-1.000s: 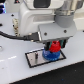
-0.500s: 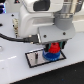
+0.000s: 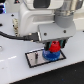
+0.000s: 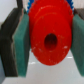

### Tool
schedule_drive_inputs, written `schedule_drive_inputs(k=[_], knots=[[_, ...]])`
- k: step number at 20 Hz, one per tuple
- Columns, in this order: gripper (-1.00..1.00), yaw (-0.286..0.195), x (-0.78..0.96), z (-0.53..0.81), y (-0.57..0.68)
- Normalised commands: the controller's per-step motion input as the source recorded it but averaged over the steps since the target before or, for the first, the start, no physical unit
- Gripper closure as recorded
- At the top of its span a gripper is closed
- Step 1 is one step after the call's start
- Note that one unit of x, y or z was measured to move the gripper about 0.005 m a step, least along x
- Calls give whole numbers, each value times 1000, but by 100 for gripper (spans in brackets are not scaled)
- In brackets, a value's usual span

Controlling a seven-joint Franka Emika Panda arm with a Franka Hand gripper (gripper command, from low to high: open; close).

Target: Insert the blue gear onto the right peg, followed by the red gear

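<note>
The red gear (image 4: 47,36) fills the wrist view, held between my two green-padded fingers (image 4: 22,47). Blue teeth of the blue gear (image 4: 31,4) peek out behind it. In the exterior view my gripper (image 3: 53,46) is shut on the red gear (image 3: 54,47), directly above the blue gear (image 3: 50,55), which lies on the right part of the grey black-edged plate (image 3: 34,58). The right peg is hidden under the gears and my hand. A thin dark pin (image 3: 38,56) stands on the plate to the exterior view's left of the gears.
My white arm and its dark cable (image 3: 12,36) take up the upper part of the exterior view. The plate rests on a white table (image 3: 70,72).
My gripper has stayed at about the same height with the red gear, above the blue gear on the plate.
</note>
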Motion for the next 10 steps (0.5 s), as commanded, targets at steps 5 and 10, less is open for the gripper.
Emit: schedule_drive_inputs(k=[5,10], knots=[[100,0,-8,-16,30],[100,0,16,178,10]])
